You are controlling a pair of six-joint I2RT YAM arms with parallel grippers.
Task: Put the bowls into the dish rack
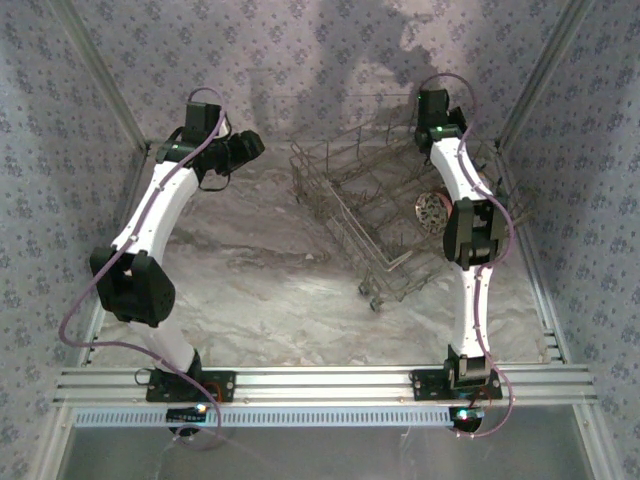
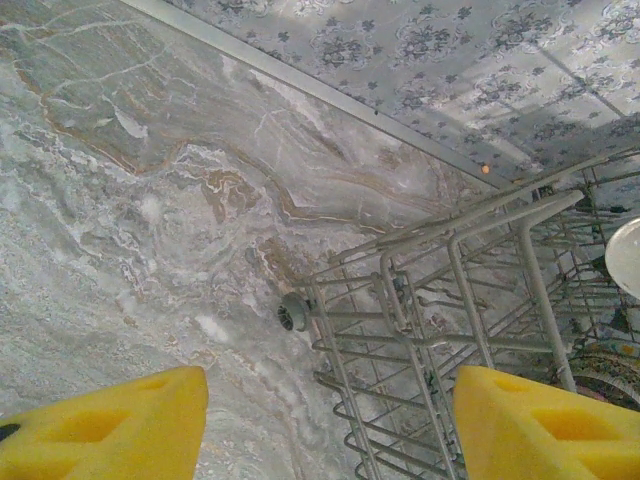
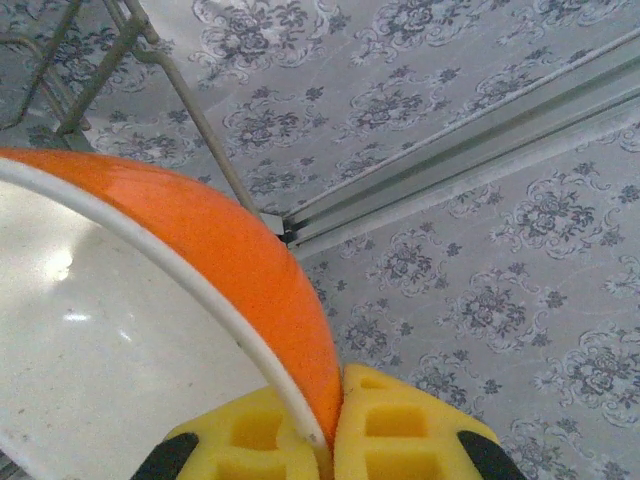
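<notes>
I hold the orange bowl [image 3: 230, 260] by its rim in the clenched right gripper [image 3: 330, 425]. In the top view the rack [image 1: 370, 210] lies lower left of it. The left gripper [image 2: 330, 430] is released and empty.

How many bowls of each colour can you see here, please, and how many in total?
orange bowl, in the right pincer: 1
patterned bowl, in the rack: 1
total: 2, with a white rim too cropped to count.
</notes>
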